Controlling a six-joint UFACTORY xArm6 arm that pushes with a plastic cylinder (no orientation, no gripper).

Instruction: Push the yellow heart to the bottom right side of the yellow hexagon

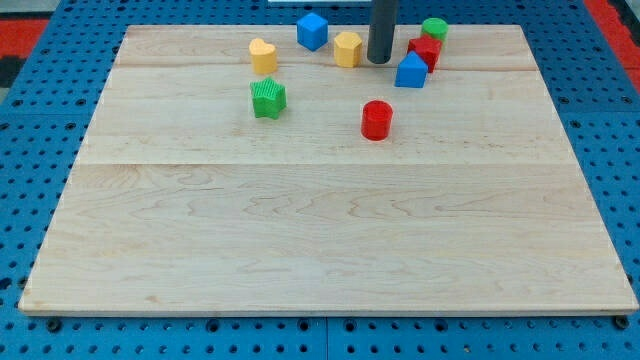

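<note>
The yellow heart [263, 55] sits near the view's top, left of centre. The yellow hexagon [347, 48] stands to its right, with a gap between them. My tip [379, 60] rests on the board just right of the yellow hexagon, close to it, and left of the blue triangular block [410, 71]. The rod rises straight up out of the view's top. The tip is well to the right of the yellow heart.
A blue cube [312, 30] lies above and between the two yellow blocks. A red block [425, 50] and a green cylinder [434, 29] sit right of the rod. A green star [268, 98] and a red cylinder [376, 119] lie lower down. The wooden board [320, 240] rests on a blue pegboard.
</note>
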